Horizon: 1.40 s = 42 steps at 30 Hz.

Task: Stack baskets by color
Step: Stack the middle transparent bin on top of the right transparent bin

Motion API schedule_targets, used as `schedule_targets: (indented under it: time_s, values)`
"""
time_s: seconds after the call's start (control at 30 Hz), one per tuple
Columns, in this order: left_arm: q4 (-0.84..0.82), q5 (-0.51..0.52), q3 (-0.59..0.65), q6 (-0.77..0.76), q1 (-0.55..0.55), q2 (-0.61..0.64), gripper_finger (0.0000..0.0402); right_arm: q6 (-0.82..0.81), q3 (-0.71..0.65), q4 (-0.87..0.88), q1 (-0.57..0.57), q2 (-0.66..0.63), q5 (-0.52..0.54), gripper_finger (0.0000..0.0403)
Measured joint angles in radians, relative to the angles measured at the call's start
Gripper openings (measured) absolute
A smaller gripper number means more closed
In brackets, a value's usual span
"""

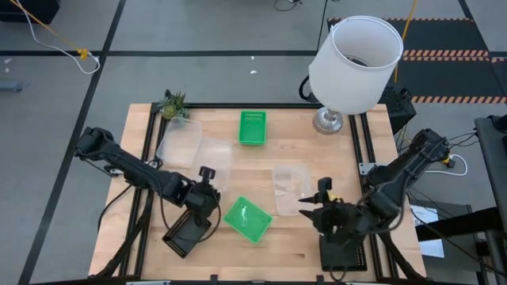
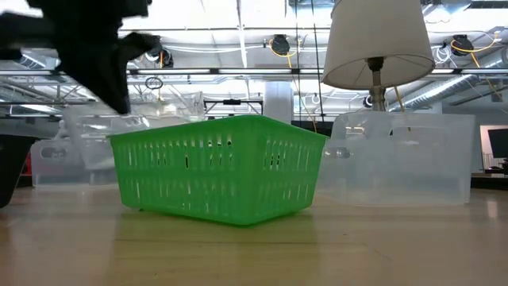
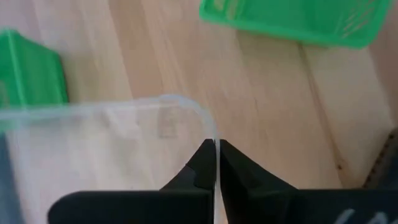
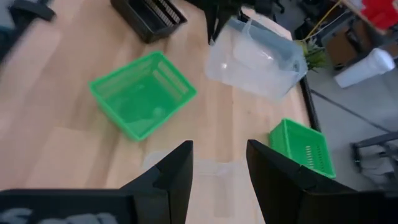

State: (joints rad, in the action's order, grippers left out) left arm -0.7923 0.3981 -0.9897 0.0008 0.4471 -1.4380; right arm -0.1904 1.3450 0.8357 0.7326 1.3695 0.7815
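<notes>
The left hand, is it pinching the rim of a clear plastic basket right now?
Yes, the left hand is shut on the thin rim of the clear plastic basket.

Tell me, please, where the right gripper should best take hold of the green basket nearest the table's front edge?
Probably by the rim of the wall facing the right gripper, coming down from above. The green basket sits upright with its open side up, so one finger can go inside the thin wall and one outside. It lies diagonal to the table edges, so the wrist should turn to square with that wall first.

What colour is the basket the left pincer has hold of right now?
Clear, see-through plastic basket, its rim pinched by the left pincer; left wrist view shows it best.
</notes>
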Motion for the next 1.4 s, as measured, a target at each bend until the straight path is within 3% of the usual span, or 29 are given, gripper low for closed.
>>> schedule_targets:
  time_s: [0.13, 0.3, 0.53, 0.93, 1.1, 1.4]
  values:
    - [-0.019, 0.002, -0.082, 0.146, 0.019, 0.0, 0.001, 0.049, -0.022, -0.043, -0.039, 0.0, -0.008, 0.0144]
    - [-0.019, 0.0, -0.154, 0.401, 0.053, 0.0, 0.0006, 0.054, -0.028, -0.073, -0.084, 0.0, -0.089, 0.0144]
    - [-0.016, -0.082, -0.167, 0.773, 0.073, 0.001, 0.0006, 0.122, -0.028, -0.261, -0.112, 0.0, -0.11, 0.0145]
    - [0.002, -0.093, -0.167, 0.839, 0.1, 0.001, 0.0007, 0.437, -0.027, -0.531, -0.227, 0.098, -0.233, 0.0181]
    - [0.006, -0.096, -0.167, 0.863, 0.121, 0.001, 0.0011, 0.456, -0.028, -0.503, -0.281, 0.142, -0.355, 0.0189]
    - [0.004, -0.093, -0.167, 0.856, 0.122, 0.001, 0.0016, 0.57, -0.026, -0.435, -0.297, 0.15, -0.366, 0.017]
